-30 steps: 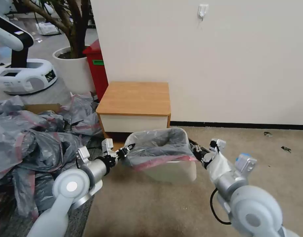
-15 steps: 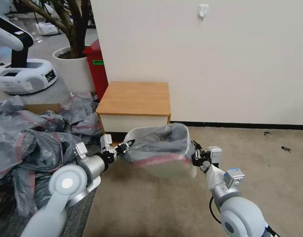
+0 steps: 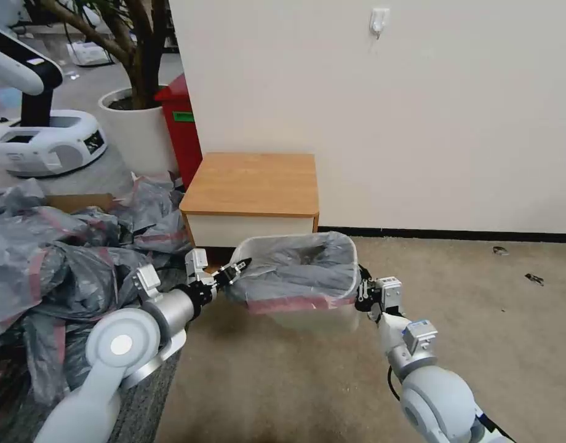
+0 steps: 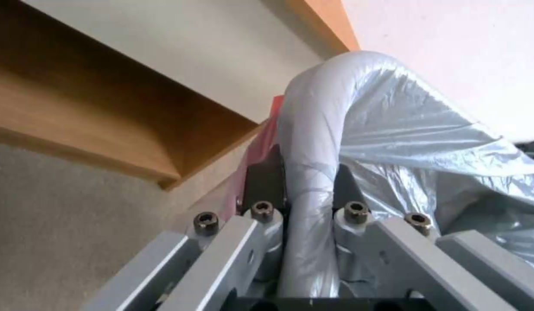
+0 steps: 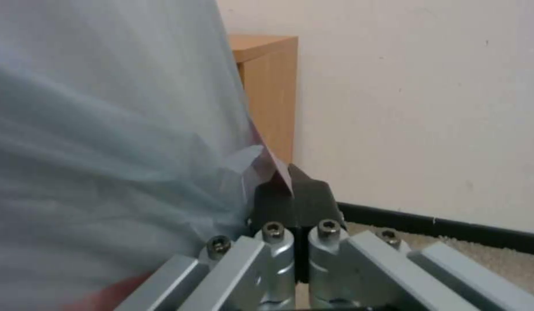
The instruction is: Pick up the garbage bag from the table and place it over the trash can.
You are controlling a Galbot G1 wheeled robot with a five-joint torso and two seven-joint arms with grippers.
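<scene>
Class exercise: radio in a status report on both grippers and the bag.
Left gripper shut on thin grey garbage bag over cream trash can. Right gripper pinching bag corner. Nothing obstructing.

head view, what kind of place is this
Probably a robot lab or test room staged with home furniture: another white robot base stands by a potted tree, many grey plastic bags are heaped on the carpet, and a small wooden nightstand stands against the wall.

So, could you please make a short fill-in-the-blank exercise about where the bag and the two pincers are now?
1. The thin translucent grey plastic bag is stretched over the small cream-white ____.
2. The left pincer is clamped on the bin's covered ____.
3. The right pincer is shut on the bag's ____ edge band.
4. The small wooden nightstand stands against the ____.

Missing words: bin; rim; pink-red; wall
</scene>
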